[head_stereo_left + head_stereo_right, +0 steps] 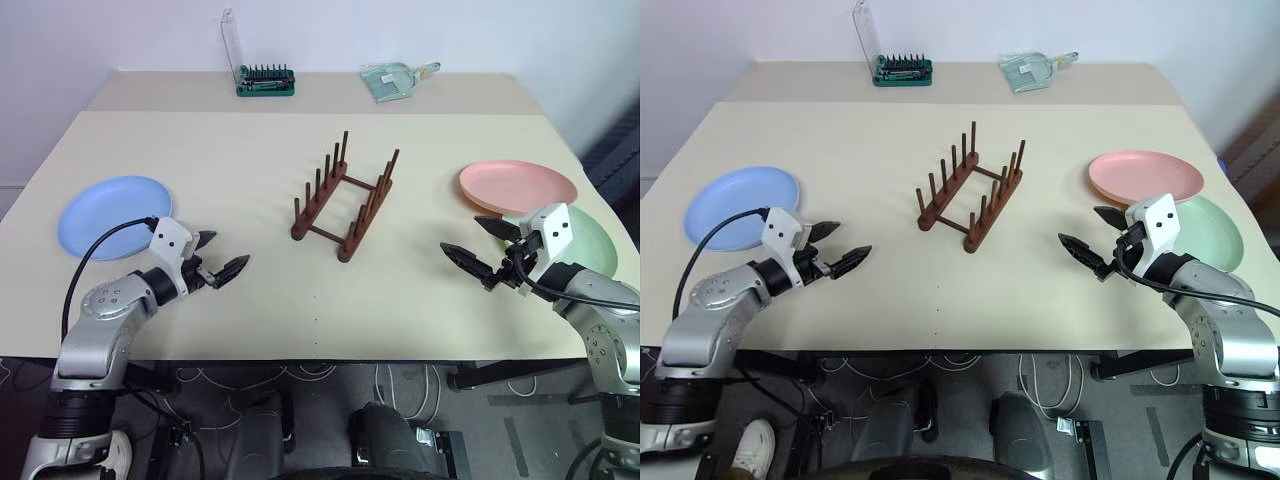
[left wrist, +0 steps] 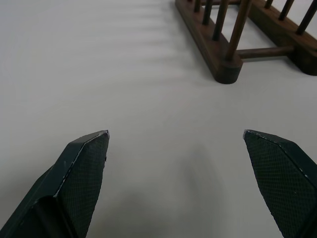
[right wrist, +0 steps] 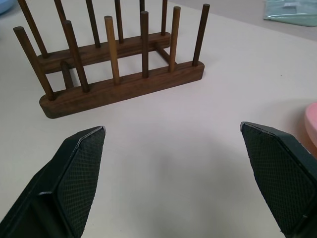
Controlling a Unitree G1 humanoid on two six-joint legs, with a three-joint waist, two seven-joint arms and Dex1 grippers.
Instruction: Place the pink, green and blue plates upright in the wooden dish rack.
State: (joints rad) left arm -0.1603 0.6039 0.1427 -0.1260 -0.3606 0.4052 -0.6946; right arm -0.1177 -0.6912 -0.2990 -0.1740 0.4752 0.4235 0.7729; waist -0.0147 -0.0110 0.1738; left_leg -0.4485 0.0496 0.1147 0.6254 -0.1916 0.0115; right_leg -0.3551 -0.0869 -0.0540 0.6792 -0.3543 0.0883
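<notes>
The blue plate is lying flat at the far left, just beside the left gripper, which is hanging spread and empty. The wooden dish rack is standing bare mid-table. The right gripper is hovering agape, holding nothing, beside the pink plate, which is overlapping the green plate; I'd take the pink plate by its rim first.

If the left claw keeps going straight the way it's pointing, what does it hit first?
Probably the near end of the wooden dish rack. The open left claw points across bare table toward it, though it may skim past; depth is unclear.
</notes>
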